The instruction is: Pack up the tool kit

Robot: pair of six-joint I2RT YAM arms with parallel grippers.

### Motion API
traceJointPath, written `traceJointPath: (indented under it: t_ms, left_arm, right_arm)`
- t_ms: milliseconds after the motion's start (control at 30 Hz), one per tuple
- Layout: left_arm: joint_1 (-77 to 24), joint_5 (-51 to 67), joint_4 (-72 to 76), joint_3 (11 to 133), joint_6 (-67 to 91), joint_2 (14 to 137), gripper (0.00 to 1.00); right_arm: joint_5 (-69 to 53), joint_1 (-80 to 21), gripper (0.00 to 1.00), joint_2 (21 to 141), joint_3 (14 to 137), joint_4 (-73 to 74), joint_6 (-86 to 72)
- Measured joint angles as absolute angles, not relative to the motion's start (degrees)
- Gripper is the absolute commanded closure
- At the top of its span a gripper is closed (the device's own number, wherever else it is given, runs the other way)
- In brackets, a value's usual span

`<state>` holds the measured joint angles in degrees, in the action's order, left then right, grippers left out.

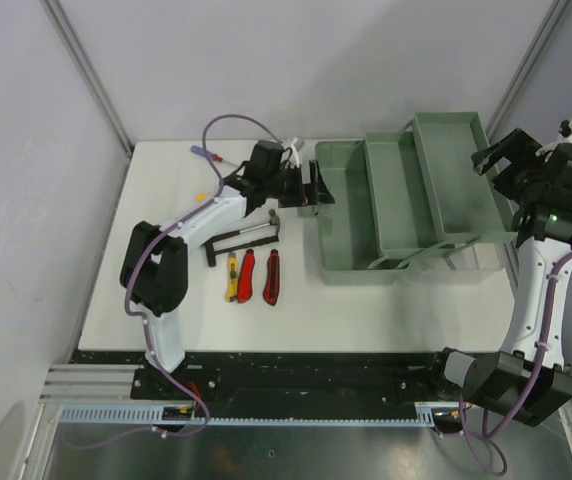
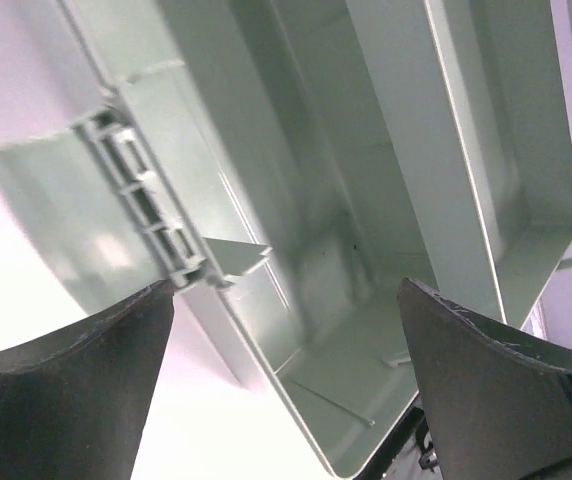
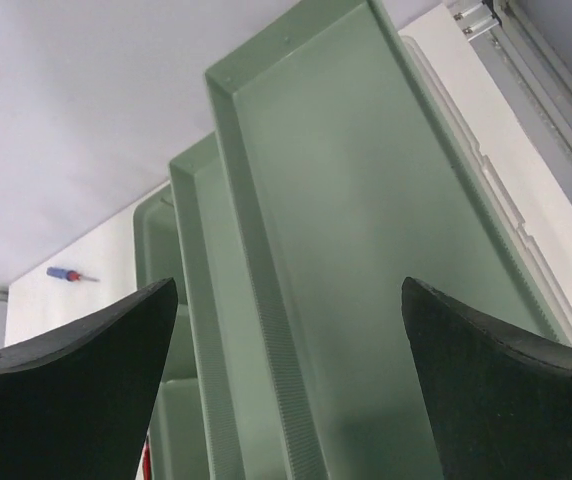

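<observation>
Left gripper [image 1: 313, 192]: jaws wide apart, empty, just beside the toolbox's [image 1: 356, 274] left wall; arm bent at the elbow, reaching rightward. Right gripper [image 1: 496, 160]: wide apart, empty, above the toolbox's right tray; arm stretched forward. Hammer [image 1: 251, 232], knives [image 1: 247, 275]: left of the toolbox.

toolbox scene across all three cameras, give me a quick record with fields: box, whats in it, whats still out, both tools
toolbox: open, trays fanned out to the right
contents: no tools visible inside
hammer: on the table, left of the box
knives: yellow knife and two red knives, side by side, nearer than the hammer
screwdriver: back left of the table, by the left arm
left tool: open, empty, at the box's left wall
right tool: open, empty, by the rightmost tray
</observation>
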<state>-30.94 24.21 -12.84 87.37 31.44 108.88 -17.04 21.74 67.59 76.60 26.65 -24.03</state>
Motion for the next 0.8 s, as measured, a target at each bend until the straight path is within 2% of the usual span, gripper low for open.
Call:
traceJointPath:
  t_ms: [233,433,600,800]
  left_arm:
    - [-24.3,23.5,-15.5,87.8,30.3,102.1,0.01]
    - [-13.6,23.7,-15.2,84.0,30.0,89.2,0.00]
    - [-3.3,21.5,-16.5,78.3,27.8,80.9,0.00]
    - [-2.3,14.8,-20.7,72.2,21.9,77.6,0.01]
  right_arm:
    - [-14.8,18.7,0.02,63.8,76.8,30.2,-19.9]
    - [-13.1,12.4,0.05,60.4,78.4,30.9,-15.7]
    - [-8.5,-5.5,0.07,61.8,81.4,31.6,-10.7]
    - [2.5,-30.5,0.14,69.6,83.1,31.1,-8.6]
